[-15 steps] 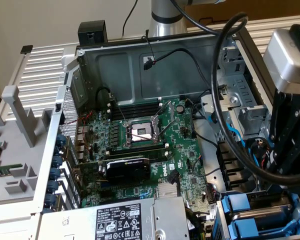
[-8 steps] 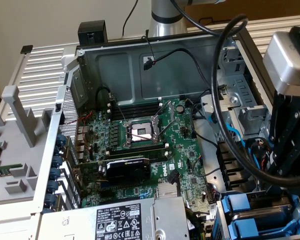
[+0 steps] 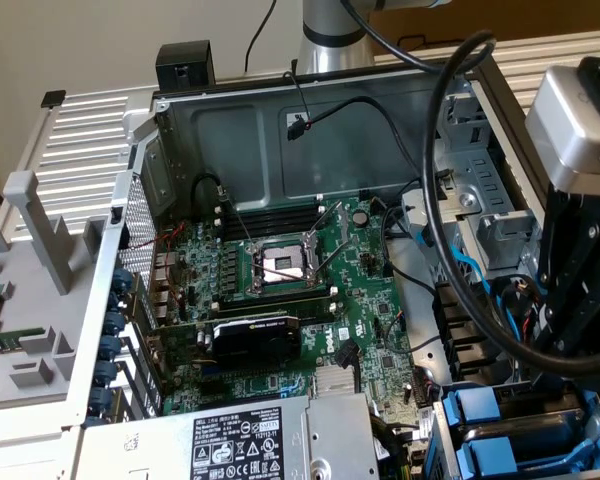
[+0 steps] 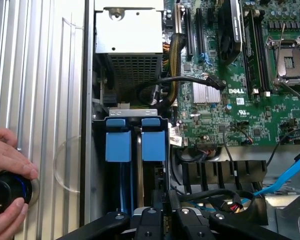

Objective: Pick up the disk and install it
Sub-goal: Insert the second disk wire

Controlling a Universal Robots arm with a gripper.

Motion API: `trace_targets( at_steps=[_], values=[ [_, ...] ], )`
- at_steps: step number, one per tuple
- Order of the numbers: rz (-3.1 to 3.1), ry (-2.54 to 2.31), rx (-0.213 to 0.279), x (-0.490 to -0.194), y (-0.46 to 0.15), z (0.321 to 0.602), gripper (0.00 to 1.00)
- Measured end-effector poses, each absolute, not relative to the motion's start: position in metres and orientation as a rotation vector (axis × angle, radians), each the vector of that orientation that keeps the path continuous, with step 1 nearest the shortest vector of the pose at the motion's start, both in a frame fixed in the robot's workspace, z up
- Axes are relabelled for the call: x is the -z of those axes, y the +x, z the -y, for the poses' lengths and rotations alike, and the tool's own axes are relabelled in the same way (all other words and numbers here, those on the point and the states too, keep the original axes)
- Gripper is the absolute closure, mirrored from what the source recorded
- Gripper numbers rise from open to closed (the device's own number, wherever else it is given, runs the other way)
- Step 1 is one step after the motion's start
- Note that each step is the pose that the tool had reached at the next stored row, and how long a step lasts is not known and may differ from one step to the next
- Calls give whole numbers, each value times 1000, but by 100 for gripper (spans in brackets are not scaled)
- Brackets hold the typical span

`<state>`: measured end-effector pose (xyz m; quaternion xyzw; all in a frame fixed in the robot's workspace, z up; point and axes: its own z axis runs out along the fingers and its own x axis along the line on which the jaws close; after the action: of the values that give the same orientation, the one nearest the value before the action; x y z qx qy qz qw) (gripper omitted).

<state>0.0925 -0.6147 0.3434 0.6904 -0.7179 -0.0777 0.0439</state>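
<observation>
Two blue disk carriers stand side by side near the gripper, jaws drawn together, empty.

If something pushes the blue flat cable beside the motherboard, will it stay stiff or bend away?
The blue flat cable probably bends easily, being a thin ribbon. It may spring back, since one end runs in among the black wires. It looks light, so little force seems needed.
</observation>
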Motion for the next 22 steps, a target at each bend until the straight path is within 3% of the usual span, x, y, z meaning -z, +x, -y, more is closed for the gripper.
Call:
trace_targets(
  at_steps=[22],
  values=[
    [2188,2109,231,-342,93,613,84]
  ],
)
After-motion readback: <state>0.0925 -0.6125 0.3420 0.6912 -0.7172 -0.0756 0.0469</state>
